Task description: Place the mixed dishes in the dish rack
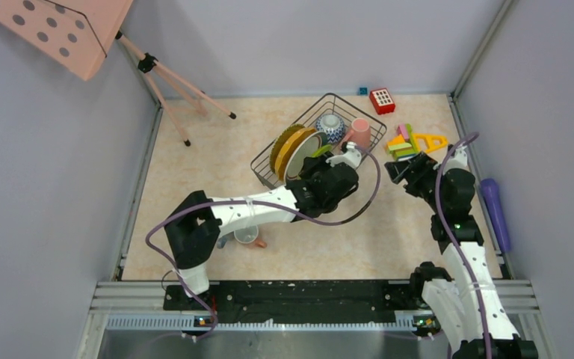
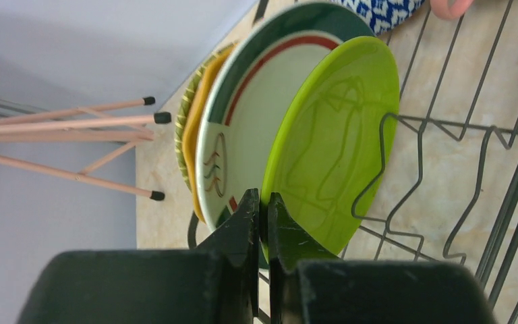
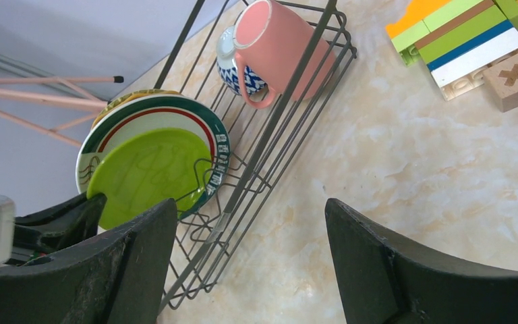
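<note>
Left gripper [image 2: 262, 202] was clamped on the rim of the green plate [image 2: 330, 142], which stood on edge straight ahead of it, slotted in the rack [image 1: 359, 110] beside the white plate [image 2: 249, 128]. Right gripper [image 3: 249, 216] hung open, farther away.

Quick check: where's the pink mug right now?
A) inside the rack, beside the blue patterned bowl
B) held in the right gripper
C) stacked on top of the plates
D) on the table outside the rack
A: the right wrist view shows the pink mug inside the dish rack, right beside the patterned bowl, while the right gripper is open and holds nothing.
</note>
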Tool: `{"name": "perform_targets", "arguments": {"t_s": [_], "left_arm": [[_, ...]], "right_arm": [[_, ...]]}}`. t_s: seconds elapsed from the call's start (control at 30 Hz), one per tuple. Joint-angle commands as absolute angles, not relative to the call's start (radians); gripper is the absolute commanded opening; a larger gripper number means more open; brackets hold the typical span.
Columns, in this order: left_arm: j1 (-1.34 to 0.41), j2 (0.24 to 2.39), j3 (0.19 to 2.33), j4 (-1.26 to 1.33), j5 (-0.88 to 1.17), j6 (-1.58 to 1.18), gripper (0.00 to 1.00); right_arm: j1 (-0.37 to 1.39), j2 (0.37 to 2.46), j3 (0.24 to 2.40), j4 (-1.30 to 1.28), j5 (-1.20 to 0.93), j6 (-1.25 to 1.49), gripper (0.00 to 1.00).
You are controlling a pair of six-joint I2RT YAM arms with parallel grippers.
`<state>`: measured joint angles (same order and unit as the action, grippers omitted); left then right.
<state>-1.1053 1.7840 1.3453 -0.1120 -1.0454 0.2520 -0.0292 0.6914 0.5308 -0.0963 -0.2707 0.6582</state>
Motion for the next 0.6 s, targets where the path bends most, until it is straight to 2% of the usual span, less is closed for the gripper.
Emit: {"name": "perform_targets", "arguments": {"t_s": [0.0, 0.03, 0.1, 0.2, 0.23, 0.27, 0.47, 0.57], "left_arm": [[-1.110, 1.804, 1.391, -0.235, -1.050, 0.110, 0.00], [-1.110, 1.807, 1.394, -0.255, -1.051, 0.095, 0.03], [-1.111, 1.814, 1.404, -0.287, -1.052, 0.064, 0.16], [-1.110, 1.815, 1.419, -0.321, -1.059, 0.027, 0.52], [-1.109, 1.814, 1.426, -0.335, -1.061, 0.011, 0.62], [-1.109, 1.811, 1.435, -0.354, -1.049, 0.004, 0.66], [-1.112, 1.746, 1.486, -0.417, -1.023, -0.028, 0.68], [-1.113, 1.655, 1.471, -0.446, -0.942, -0.087, 0.68]], "right_arm": [[-0.034, 0.690, 0.530, -0.061, -0.268, 0.661, 0.79], [-0.034, 0.692, 0.529, -0.062, -0.271, 0.660, 0.80], [-0.033, 0.692, 0.530, -0.064, -0.273, 0.660, 0.82], [-0.034, 0.693, 0.533, -0.067, -0.277, 0.660, 0.85], [-0.034, 0.694, 0.533, -0.068, -0.280, 0.661, 0.85], [-0.034, 0.693, 0.535, -0.069, -0.283, 0.661, 0.85], [-0.033, 0.690, 0.542, -0.075, -0.308, 0.659, 0.84], [-0.033, 0.688, 0.547, -0.085, -0.314, 0.650, 0.84]]}}
